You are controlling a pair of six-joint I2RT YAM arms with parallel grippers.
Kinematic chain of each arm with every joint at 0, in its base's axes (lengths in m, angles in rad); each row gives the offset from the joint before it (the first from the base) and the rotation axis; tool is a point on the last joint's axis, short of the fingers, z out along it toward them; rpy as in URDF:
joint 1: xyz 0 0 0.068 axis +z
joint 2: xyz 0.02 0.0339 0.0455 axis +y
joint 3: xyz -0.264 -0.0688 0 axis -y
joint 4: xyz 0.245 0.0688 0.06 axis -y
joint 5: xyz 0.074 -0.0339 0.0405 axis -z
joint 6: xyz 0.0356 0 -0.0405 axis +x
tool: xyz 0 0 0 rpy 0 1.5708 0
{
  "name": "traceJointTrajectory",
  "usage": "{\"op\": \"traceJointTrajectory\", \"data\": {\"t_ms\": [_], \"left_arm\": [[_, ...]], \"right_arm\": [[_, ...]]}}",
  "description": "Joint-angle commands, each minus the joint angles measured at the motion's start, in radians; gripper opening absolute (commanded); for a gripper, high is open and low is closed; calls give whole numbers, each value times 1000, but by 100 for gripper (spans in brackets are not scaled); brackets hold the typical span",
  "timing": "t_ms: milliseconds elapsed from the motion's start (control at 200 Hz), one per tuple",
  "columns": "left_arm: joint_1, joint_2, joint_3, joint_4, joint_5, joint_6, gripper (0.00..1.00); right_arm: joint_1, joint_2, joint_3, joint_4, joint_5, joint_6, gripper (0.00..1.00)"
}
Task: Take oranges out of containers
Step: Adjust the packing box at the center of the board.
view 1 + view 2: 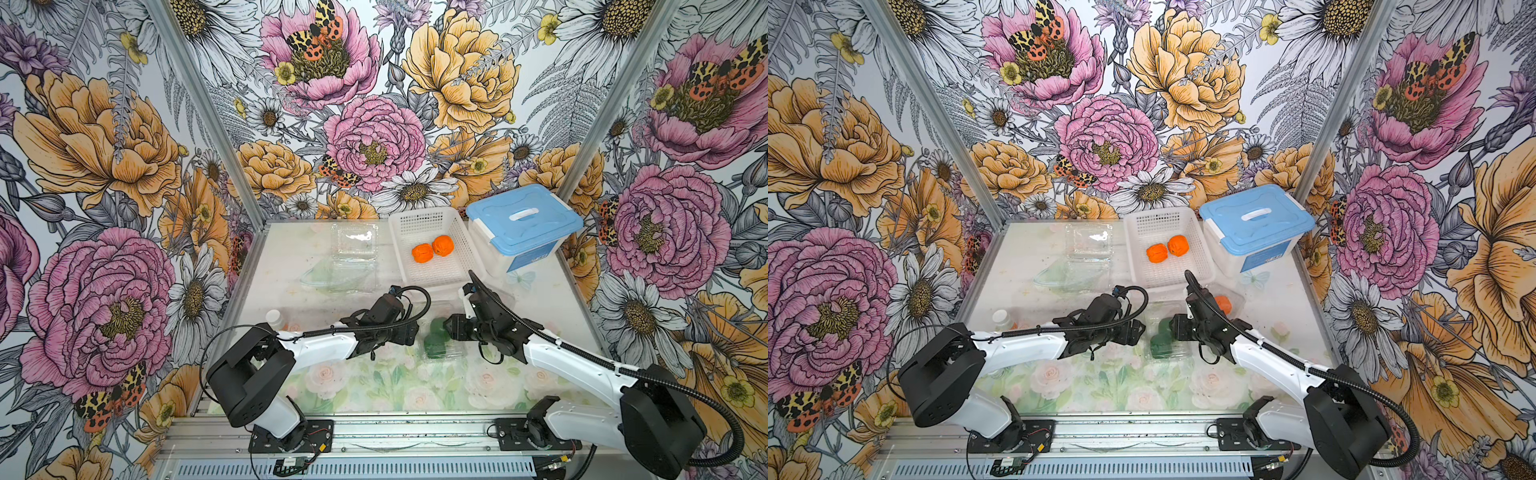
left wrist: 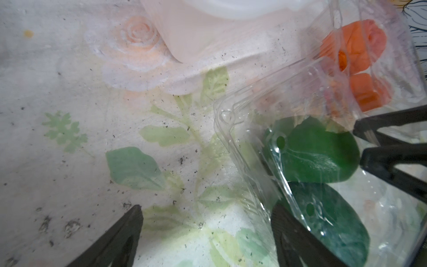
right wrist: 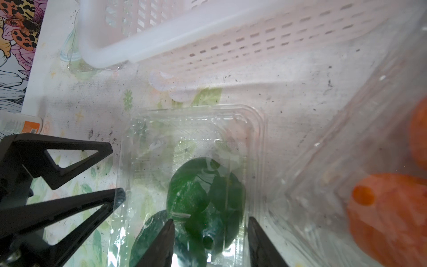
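Near the middle of the bench point(image 1: 374, 386), a clear clamshell point(image 3: 258, 138) with its lid down holds two dark green oranges point(image 3: 196, 185) side by side. The right tool point(image 3: 211, 220) reaches over this box from the robot's right. Its fingers stand partway apart above the lid, either side of one green fruit, but it cannot be told whether they clamp anything. The left tool point(image 2: 206, 208) faces it from the opposite side with its fingers spread wide over bare bench. One fingertip point(image 2: 284, 224) sits right at the box's edge. Just behind, partly hidden by the right arm in both top views, a second clamshell point(image 1: 1235, 297), also closed, holds two bright oranges point(image 2: 353, 46). Farther back a third clamshell point(image 1: 355, 241) lies open and empty, to the left of a white perforated basket point(image 1: 399, 245). In the basket a pair of loose oranges point(image 1: 422, 252) sit touching each other. A white tub with a blue lid point(image 1: 523, 220) stands just right of the basket, and a small white-capped bottle point(image 1: 274, 318) stands near the left arm.
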Motion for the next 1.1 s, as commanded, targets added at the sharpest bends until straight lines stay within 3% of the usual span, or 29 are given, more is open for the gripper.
{"op": "traceJointTrajectory", "data": {"t_ms": [0,405,445,500,615,1096], "left_arm": [[-7,-5,1,19,20,-19,87],[-31,-114,-51,59,-107,-18,77],[-25,-120,-59,63,-104,-22,73],[-14,-121,-64,65,-98,-25,60],[-6,-112,-80,81,-104,-42,52],[-19,-9,-75,226,-41,-95,53]], "right_arm": [[4,-6,-18,11,-16,16,50],[4,-7,-18,11,-15,17,50],[4,-7,-20,10,-15,17,50],[3,-8,-20,10,-10,19,50],[3,-10,-20,11,-11,19,50],[4,5,-11,10,-16,30,50]]}}
